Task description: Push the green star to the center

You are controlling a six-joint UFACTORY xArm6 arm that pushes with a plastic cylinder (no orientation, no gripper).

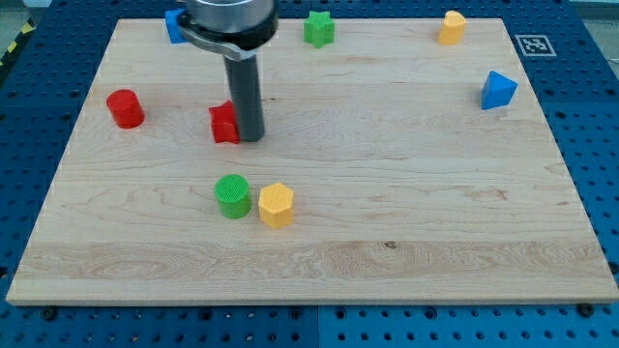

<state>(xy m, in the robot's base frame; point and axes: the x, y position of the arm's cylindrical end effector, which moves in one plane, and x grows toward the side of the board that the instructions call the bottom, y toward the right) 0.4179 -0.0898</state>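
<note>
Green star (318, 28): we see it at the view's top edge of the desk, slightly right of the middle line, well apart from the desk's centre and from our tip.
Our tip (251, 137): it stands on the board in the left half, touching or just beside the right side of a red block; the dark rod rises straight from it to the arm's grey collar at the view's top.
Jaws: we carry none; the arm ends in the plain rod, so there is no spread or pinch to tell.
Red block by the tip (224, 123): partly hidden by the rod, shape not clear to us.
Red cylinder (125, 108): upright near the left edge.
Blue block (175, 25): at the top, left of the arm, half hidden behind it.
Green cylinder (232, 195): below the tip, just beside a yellow hexagonal block (276, 205) on its right; we cannot tell if they touch.
Yellow block (451, 27): near the top right corner.
Blue triangular block (498, 90): close to the right edge.
Desk (406, 232): pale wooden board, lying on a blue perforated base (600, 145).
</note>
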